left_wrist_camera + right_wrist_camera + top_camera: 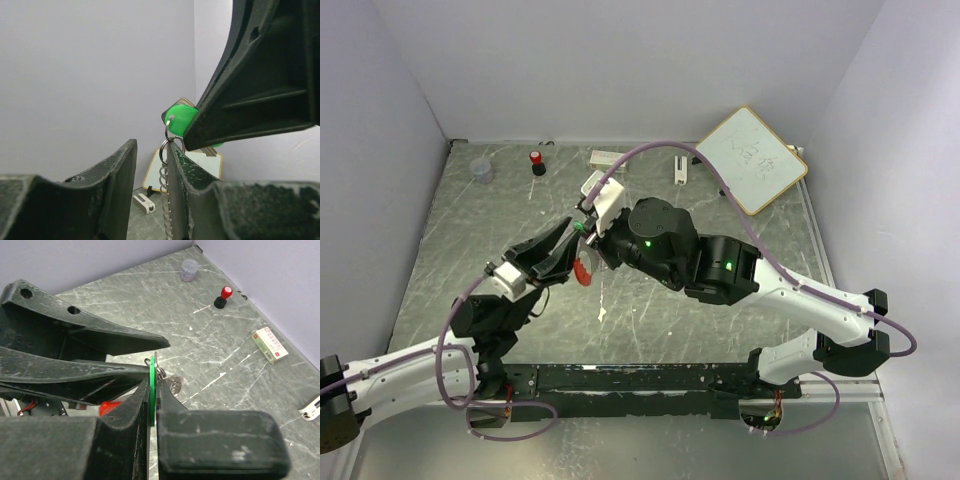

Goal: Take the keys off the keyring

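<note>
I'm pinching the green key (180, 120) flat between the closed fingers of the right gripper (152, 390), up above the table (650, 320). The left gripper (150, 150) is standing open, straddling the keyring (162, 150). The red key (583, 270) is hanging close by.

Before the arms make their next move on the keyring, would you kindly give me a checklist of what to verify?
1. Right gripper clamped on the green key: ok.
2. Green key threaded on the keyring: ok, not yet off.
3. Left gripper clamped on the keyring: not ok; its jaws stand apart, with the ring at one fingertip.
4. Red key attached to the ring: cannot tell; it hangs below the grippers.
5. Red-handled stamp and whiteboard away from both grippers: ok.
</note>
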Robot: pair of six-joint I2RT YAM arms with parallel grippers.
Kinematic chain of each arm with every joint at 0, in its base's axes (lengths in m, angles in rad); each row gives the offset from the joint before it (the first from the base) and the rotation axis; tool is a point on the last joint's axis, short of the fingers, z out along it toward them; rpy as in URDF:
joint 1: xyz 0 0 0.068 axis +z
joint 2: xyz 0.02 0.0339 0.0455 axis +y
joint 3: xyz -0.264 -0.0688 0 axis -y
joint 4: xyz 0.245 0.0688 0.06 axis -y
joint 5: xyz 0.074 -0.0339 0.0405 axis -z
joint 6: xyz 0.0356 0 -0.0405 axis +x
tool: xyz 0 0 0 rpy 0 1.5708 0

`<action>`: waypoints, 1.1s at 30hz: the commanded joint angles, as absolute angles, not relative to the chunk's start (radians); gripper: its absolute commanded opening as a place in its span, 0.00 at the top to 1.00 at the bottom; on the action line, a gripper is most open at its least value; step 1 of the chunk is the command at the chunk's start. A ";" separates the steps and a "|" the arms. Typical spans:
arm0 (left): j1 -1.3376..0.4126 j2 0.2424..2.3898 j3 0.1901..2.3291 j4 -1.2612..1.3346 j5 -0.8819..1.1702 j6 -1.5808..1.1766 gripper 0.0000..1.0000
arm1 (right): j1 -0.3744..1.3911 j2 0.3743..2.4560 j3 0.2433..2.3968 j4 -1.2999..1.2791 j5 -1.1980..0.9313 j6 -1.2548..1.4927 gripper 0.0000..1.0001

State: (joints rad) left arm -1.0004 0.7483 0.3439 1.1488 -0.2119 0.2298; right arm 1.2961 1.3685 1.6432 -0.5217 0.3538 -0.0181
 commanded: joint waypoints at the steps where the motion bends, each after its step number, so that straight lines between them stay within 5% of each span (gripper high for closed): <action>1: -1.003 0.666 0.312 1.140 -0.125 0.201 0.58 | 1.301 1.356 1.650 -0.490 0.378 -0.051 1.00; 14: -1.003 0.494 0.320 0.981 -0.061 0.213 0.57 | 1.301 1.344 1.652 -0.492 0.406 -0.075 1.00; 33: -1.004 0.667 0.420 1.030 -0.245 0.476 0.65 | 1.301 1.323 1.679 -0.524 0.360 -0.140 1.00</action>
